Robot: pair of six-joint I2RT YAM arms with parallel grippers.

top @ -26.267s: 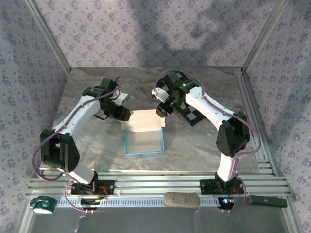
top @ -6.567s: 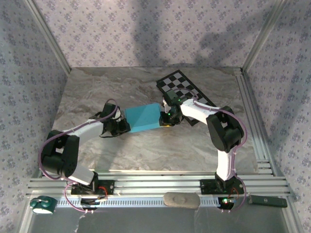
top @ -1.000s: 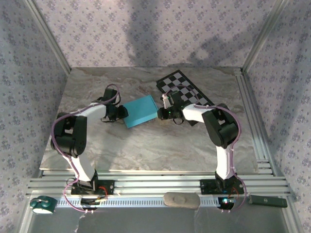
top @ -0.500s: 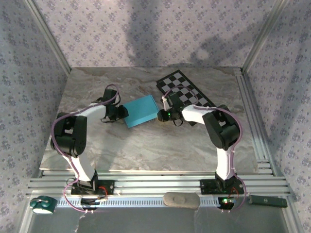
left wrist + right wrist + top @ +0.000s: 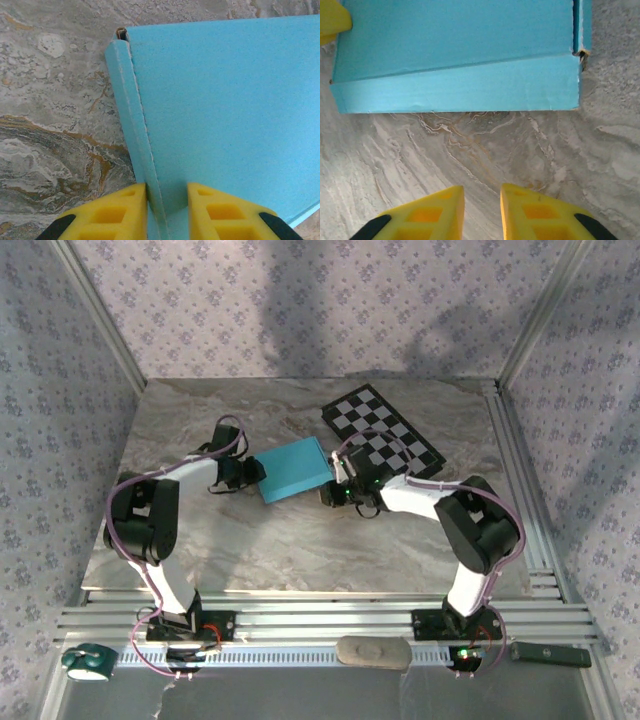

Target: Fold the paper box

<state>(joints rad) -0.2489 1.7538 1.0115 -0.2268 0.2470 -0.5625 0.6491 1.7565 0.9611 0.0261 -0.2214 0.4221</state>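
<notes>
The paper box lies folded flat and turquoise on the marble table, a little left of centre. My left gripper is at its left end. In the left wrist view the gripper is shut on the paper box, with one yellow finger against the narrow side wall and the other on the top face. My right gripper is low over the table just near of the box's right corner. In the right wrist view this gripper is narrowly open over bare marble, a short way from the box's long side.
A black-and-white checkerboard lies at the back right, close behind the right arm. Patterned walls close in three sides. Aluminium rails run along the near edge, with a green roll and a dark tool beyond them.
My right gripper has drawn away from the box's right end toward the near side, and its arm has swung outward. The box and left gripper have hardly moved.
</notes>
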